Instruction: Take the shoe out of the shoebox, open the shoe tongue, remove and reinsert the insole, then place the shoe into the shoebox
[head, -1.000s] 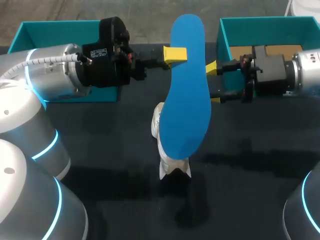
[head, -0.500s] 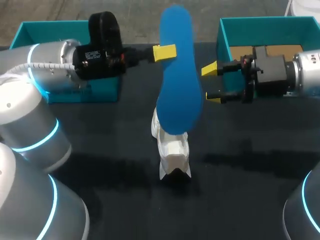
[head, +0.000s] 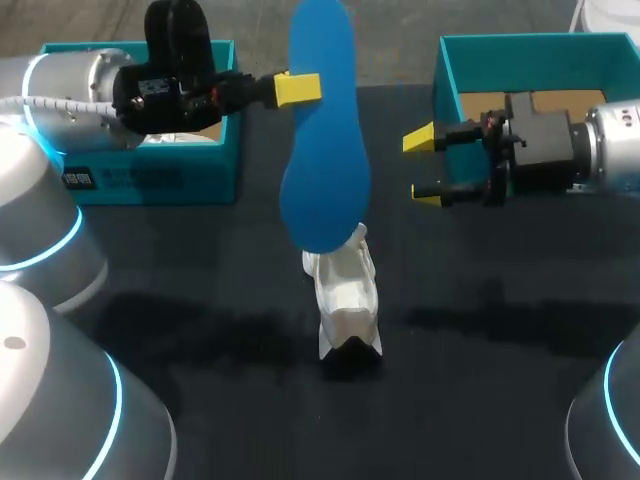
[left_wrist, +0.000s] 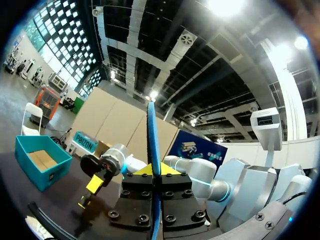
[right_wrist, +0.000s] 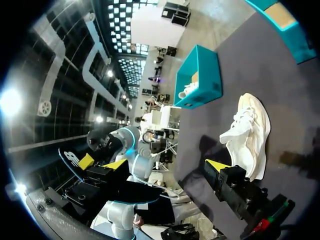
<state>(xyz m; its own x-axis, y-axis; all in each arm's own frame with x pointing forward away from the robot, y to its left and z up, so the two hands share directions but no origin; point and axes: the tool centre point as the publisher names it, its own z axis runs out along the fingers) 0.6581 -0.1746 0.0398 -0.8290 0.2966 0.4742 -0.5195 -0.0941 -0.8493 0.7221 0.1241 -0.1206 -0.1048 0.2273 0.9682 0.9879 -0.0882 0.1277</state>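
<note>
Between the fingers of the left gripper (head: 303, 88) the blue insole (head: 325, 150) is clamped, the white shoe (head: 346, 296) lying below; the right gripper (head: 424, 166) stands spread nearby.

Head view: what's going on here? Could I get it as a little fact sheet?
Left gripper: shut on the blue insole, holding it in the air
Right gripper: open, empty, beside the insole
White sneaker: on the black table, below the insole
Left shoebox: teal, under the left arm
Right shoebox: teal, under the right arm
</note>
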